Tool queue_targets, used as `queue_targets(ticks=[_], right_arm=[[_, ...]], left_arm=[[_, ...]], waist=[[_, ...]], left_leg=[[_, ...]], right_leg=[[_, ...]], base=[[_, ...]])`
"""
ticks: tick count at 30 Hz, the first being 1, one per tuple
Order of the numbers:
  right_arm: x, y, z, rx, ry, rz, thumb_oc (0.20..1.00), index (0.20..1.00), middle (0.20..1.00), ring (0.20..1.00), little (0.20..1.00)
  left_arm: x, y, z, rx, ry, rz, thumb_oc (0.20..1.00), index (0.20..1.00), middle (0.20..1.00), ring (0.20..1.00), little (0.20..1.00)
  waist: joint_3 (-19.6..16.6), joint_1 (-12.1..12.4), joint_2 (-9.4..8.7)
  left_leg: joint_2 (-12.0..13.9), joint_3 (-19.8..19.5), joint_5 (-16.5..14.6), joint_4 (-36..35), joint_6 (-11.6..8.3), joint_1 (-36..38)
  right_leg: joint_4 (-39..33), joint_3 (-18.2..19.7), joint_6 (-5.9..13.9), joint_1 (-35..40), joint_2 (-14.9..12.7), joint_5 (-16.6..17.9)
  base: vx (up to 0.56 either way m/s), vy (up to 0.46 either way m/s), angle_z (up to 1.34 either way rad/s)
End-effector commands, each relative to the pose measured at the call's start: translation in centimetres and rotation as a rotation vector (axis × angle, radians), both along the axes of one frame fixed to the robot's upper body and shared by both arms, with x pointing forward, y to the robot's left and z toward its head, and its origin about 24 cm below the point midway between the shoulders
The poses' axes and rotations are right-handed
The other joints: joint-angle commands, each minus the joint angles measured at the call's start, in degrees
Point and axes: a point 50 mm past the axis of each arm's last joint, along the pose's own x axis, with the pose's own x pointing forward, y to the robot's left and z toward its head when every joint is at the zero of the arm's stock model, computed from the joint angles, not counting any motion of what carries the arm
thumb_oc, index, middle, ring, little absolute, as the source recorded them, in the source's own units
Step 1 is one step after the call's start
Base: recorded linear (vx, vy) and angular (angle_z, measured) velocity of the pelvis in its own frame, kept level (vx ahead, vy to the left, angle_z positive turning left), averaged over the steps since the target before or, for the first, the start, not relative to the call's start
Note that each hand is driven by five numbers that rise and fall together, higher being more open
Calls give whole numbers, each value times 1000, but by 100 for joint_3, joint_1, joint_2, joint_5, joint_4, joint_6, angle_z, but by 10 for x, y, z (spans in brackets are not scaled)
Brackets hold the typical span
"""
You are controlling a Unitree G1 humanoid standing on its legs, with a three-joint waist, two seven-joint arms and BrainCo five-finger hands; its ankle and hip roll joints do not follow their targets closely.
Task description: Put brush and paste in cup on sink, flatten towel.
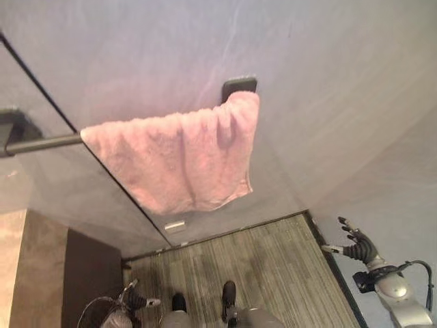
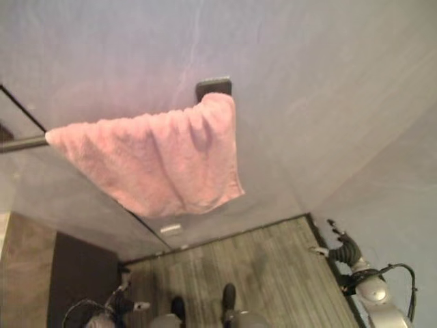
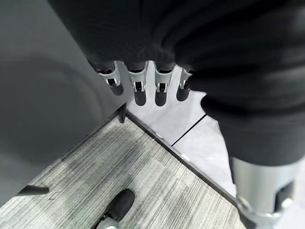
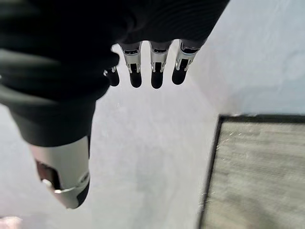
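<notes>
Hanging bunched on its bar (image 1: 41,143), pink towel (image 1: 181,160) sits upper centre w/ long axis along it; our right hand (image 1: 356,244), fingers spread, and left hand (image 1: 134,298), fingers also spread, wait low, both empty.

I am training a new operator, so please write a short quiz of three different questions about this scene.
1. True or false: the towel hangs bunched on the bar, not spread flat.
2. Which robot hand shows near the right wall? A) left robot hand B) right robot hand
3. Fill in: both robot hands hold ____.

Key:
1. True. The cloth is gathered in folds toward the bracket.
2. B. It is low, with spread fingers, far from the towel.
3. Nothing. In each wrist view the fingers are straight and nothing is in the hand.
</notes>
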Motion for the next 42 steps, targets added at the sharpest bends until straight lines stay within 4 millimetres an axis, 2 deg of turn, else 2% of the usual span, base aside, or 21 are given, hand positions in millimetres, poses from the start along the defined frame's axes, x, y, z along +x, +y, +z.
queue_targets(ticks=[1, 4, 5, 6, 7, 8, 10, 11, 13, 15, 17, 19, 20, 23, 24, 25, 28, 31, 34, 38, 42], right_arm=[[8, -8, 31, 50, -161, -9, 1000, 1000, 1000, 1000, 1000], [12, -11, 39, 67, -203, -25, 1000, 1000, 1000, 1000, 1000], [16, -12, 45, 61, -229, -27, 1000, 1000, 1000, 1000, 1000], [16, -11, 45, 61, -229, -26, 1000, 1000, 1000, 1000, 1000], [18, -14, 48, 42, -233, -37, 1000, 1000, 1000, 1000, 1000], [20, -14, 48, 33, -232, -38, 1000, 1000, 1000, 1000, 1000], [23, -13, 47, 22, -229, -39, 1000, 1000, 1000, 1000, 1000], [28, -11, 47, 5, -231, -45, 1000, 1000, 1000, 1000, 1000], [30, -9, 45, 11, -229, -44, 1000, 1000, 1000, 1000, 1000], [34, -3, 41, 2, -210, -22, 1000, 1000, 1000, 1000, 1000], [37, -1, 41, 0, -209, -21, 1000, 1000, 1000, 1000, 1000], [42, 5, 38, 38, -200, -3, 1000, 1000, 1000, 1000, 1000], [43, 6, 38, 39, -200, -2, 1000, 1000, 1000, 1000, 1000], [50, 14, 42, 22, -196, 57, 1000, 1000, 1000, 1000, 1000], [54, 14, 47, 10, -203, 71, 1000, 1000, 1000, 1000, 1000], [57, 14, 50, -3, -200, 86, 1000, 1000, 1000, 1000, 1000], [55, 12, 48, 4, -182, 86, 1000, 1000, 1000, 1000, 1000], [59, 11, 45, 60, -190, 55, 1000, 1000, 1000, 1000, 1000], [56, 9, 47, 45, -192, 65, 1000, 1000, 1000, 1000, 1000], [57, 8, 46, 46, -185, 66, 1000, 1000, 1000, 1000, 1000], [68, 20, 46, 49, -175, 119, 1000, 1000, 1000, 1000, 1000]], left_arm=[[22, 24, 23, 50, -111, -44, 1000, 1000, 1000, 1000, 1000], [36, 25, 38, 54, -181, -100, 1000, 1000, 1000, 1000, 1000], [47, 25, 48, 58, -229, -135, 1000, 1000, 1000, 1000, 1000], [46, 25, 48, 58, -228, -135, 1000, 1000, 1000, 1000, 1000], [59, 21, 60, 55, -292, -180, 1000, 1000, 1000, 1000, 1000], [61, 20, 62, 58, -305, -191, 1000, 1000, 1000, 1000, 1000], [65, 18, 68, 57, -331, -216, 1000, 1000, 1000, 1000, 1000], [74, 15, 85, 52, -403, -265, 1000, 1000, 1000, 1000, 1000], [77, 17, 93, 48, -434, -276, 1000, 1000, 1000, 1000, 1000], [86, 15, 118, 18, -538, -312, 1000, 1000, 1000, 1000, 1000], [90, 12, 125, 2, -572, -322, 1000, 1000, 1000, 1000, 1000], [96, 10, 146, -2, -637, -373, 1000, 1000, 1000, 1000, 1000], [95, 11, 146, -1, -637, -372, 1000, 1000, 1000, 1000, 1000], [106, 4, 165, -37, -709, -405, 1000, 1000, 1000, 1000, 1000], [107, 1, 171, -52, -735, -416, 1000, 1000, 1000, 1000, 1000], [107, -2, 175, -71, -751, -427, 1000, 1000, 1000, 1000, 1000], [102, 2, 175, -86, -744, -423, 1000, 1000, 1000, 1000, 1000], [100, 3, 179, -101, -754, -427, 1000, 1000, 1000, 1000, 1000], [101, -2, 182, -124, -751, -468, 1000, 1000, 1000, 1000, 1000], [103, -6, 186, -127, -764, -493, 1000, 1000, 1000, 1000, 1000], [107, -8, 186, -143, -777, -478, 1000, 1000, 1000, 1000, 1000]], waist=[[-172, -20, -180], [-239, -114, -137], [-350, -205, -52], [-344, -209, -49], [-451, -265, 100], [-487, -261, 140], [-507, -258, 164], [-541, -231, 204], [-533, -212, 187], [-516, -160, 169], [-503, -139, 171], [-423, -168, 155], [-426, -157, 147], [-332, -181, 158], [-347, 21, 127], [-358, 73, 110], [-457, 77, 14], [-550, 128, -57], [-567, 130, -99], [-621, 133, -99], [-688, 179, -86]], left_leg=[[25, 77, 969, -149, 79, -464], [90, 187, 736, 109, 70, -225], [112, 283, 602, -7, 46, 37], [114, 280, 602, -22, 44, 56], [117, 387, 616, -384, 21, 227], [79, 357, 602, -507, 32, 272], [47, 326, 567, -542, 49, 299], [-3, 341, 511, -560, 73, 341], [-32, 364, 476, -543, 98, 365], [-152, 387, 348, -524, 198, 431], [-202, 374, 308, -533, 237, 455], [-284, 331, 269, -548, 325, 485], [-285, 349, 266, -548, 326, 485], [-269, 224, 291, -501, 406, 423], [-195, 305, 281, -515, 393, 406], [-173, 300, 306, -541, 368, 384], [-192, 315, 307, -590, 333, 369], [-97, 325, 415, -590, 229, 341], [48, 197, 557, -590, 107, 220], [103, 144, 596, -590, 38, 181], [152, 129, 611, -590, -4, 199]], right_leg=[[513, -46, 579, 374, -400, -498], [487, -201, 588, 223, -518, -404], [538, -294, 620, 157, -582, -416], [547, -298, 621, 166, -579, -426], [571, -408, 667, 149, -648, -399], [564, -398, 682, 159, -664, -383], [552, -379, 703, 181, -687, -366], [545, -362, 742, 218, -772, -337], [566, -351, 759, 239, -823, -333], [627, -286, 841, 257, -965, -281], [666, -259, 887, 232, -1015, -252], [976, 89, 995, 38, -1047, -138], [993, 110, 997, 19, -1047, -141], [1388, 887, 1056, -269, -850, -236], [1292, 493, 1050, -237, -1175, -170], [1210, 311, 1065, -180, -1301, -94], [890, 148, 1105, -16, -1364, -32], [651, 173, 1124, 128, -1247, -59], [455, -78, 1070, 308, -1151, -111], [274, -268, 1059, 461, -1115, -83], [199, -353, 1032, 572, -1089, -95]], base=[[-174, 43, 18], [-128, 66, 14], [-78, 99, 30], [-34, 191, 43], [14, 162, 46], [11, 164, 33], [2, 137, 12], [-11, 221, 11], [-13, 137, 3], [-21, 167, 0], [-33, 171, 0], [-62, 161, -6], [-59, 64, -9], [-84, 6, -18], [-120, -121, -17], [-95, -121, -10], [-20, -97, -4], [-20, -104, 1], [-43, -117, 7], [-16, -71, 25], [3, -24, 15]])
